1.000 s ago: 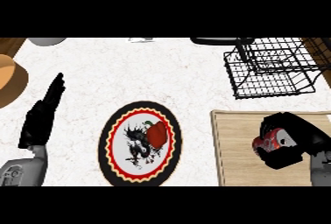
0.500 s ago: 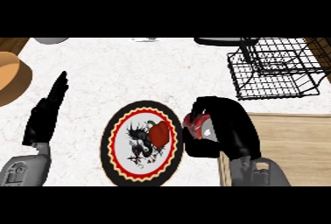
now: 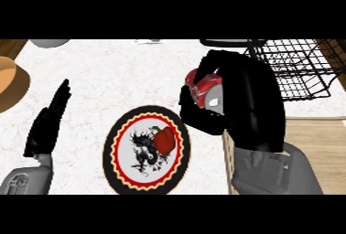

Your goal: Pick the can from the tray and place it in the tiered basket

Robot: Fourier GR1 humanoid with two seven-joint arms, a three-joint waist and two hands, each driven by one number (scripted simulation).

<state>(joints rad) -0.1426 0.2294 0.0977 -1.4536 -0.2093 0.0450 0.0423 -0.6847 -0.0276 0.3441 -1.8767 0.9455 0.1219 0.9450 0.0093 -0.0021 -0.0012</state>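
Black left hand, black right hand, grey forearms

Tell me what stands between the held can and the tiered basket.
Nothing visible does. The right hand is curled round the can, lifted over the counter just left of the tiered basket. The plate lies lower left, away from that path.

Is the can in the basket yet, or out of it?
Out. The right hand curls round the can, left of the wire basket, not inside it.
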